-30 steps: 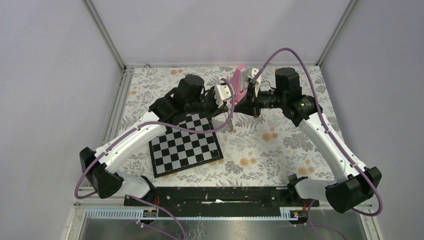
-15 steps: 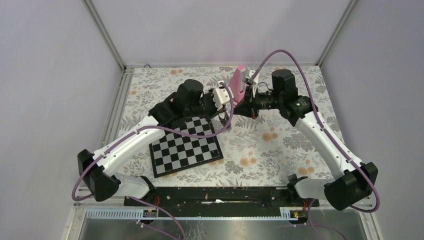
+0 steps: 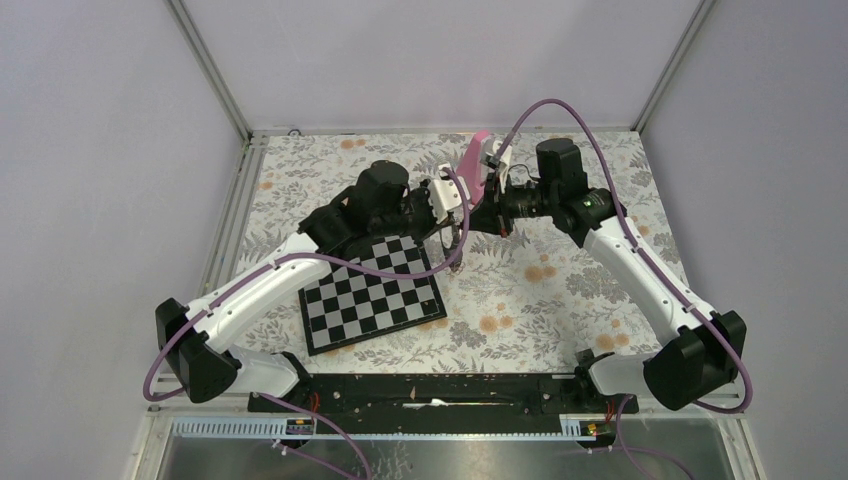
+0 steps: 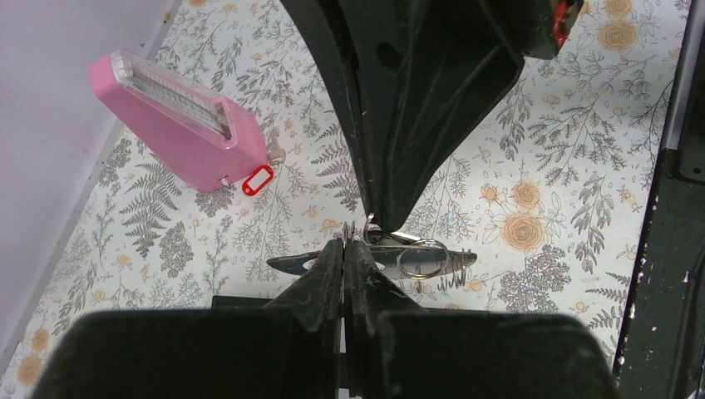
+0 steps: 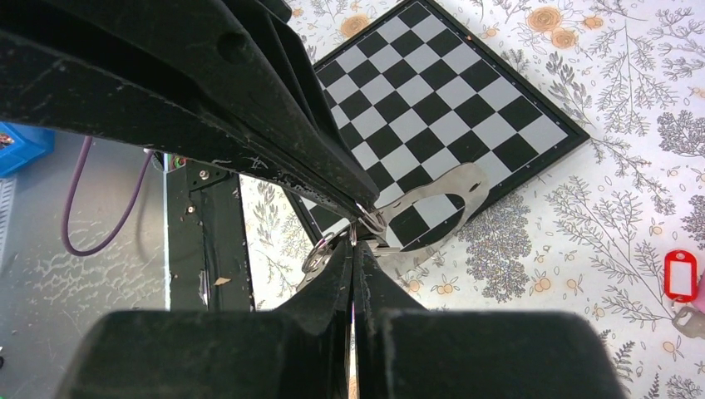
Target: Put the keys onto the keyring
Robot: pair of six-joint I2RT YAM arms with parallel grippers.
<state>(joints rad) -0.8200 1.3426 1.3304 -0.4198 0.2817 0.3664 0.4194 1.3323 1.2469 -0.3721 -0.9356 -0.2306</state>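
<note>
My left gripper (image 3: 450, 226) and right gripper (image 3: 479, 216) meet tip to tip in the air, just beyond the chessboard's far right corner. The keyring (image 5: 441, 196), a pale silvery elongated loop, hangs between them with a small split ring (image 4: 421, 258) on it. In the left wrist view my left gripper (image 4: 345, 241) is shut on a thin metal edge of this bunch. My right gripper (image 5: 352, 245) is shut on it from the other side. The red-headed key (image 4: 258, 179) lies on the table against the metronome. I cannot make out the dark-silver key for certain.
The pink metronome (image 3: 478, 158) stands at the back, right behind the grippers, and lies large in the left wrist view (image 4: 175, 125). The chessboard (image 3: 370, 290) lies front left on the flowered table cover. A black rail (image 3: 430, 390) runs along the near edge.
</note>
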